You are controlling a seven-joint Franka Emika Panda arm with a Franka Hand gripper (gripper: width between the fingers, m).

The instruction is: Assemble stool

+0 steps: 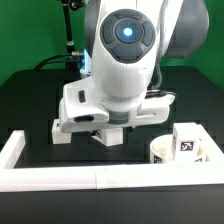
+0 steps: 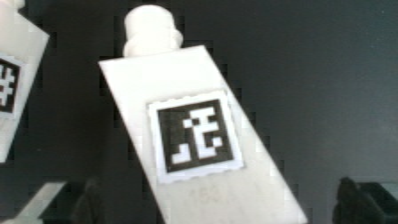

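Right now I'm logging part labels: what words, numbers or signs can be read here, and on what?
No words, brands or numbers can be read anywhere.
Black-and-white square tag, a pattern and no text: on the leg.
Cut-off tag: on the part beside it.
Tag too small to make out: on the white part at the exterior view's right.

We find the exterior view bright and evenly lit. The white arm (image 1: 115, 80) shows a soft sheen and casts a dark shadow beneath itself on the black table (image 1: 25, 110). Both pictures are coarse and soft. In the wrist view we see the leg (image 2: 187, 110) slightly blurred, its tag (image 2: 192, 135) smeared at the edges, its white faces close to glare, the corners dim.
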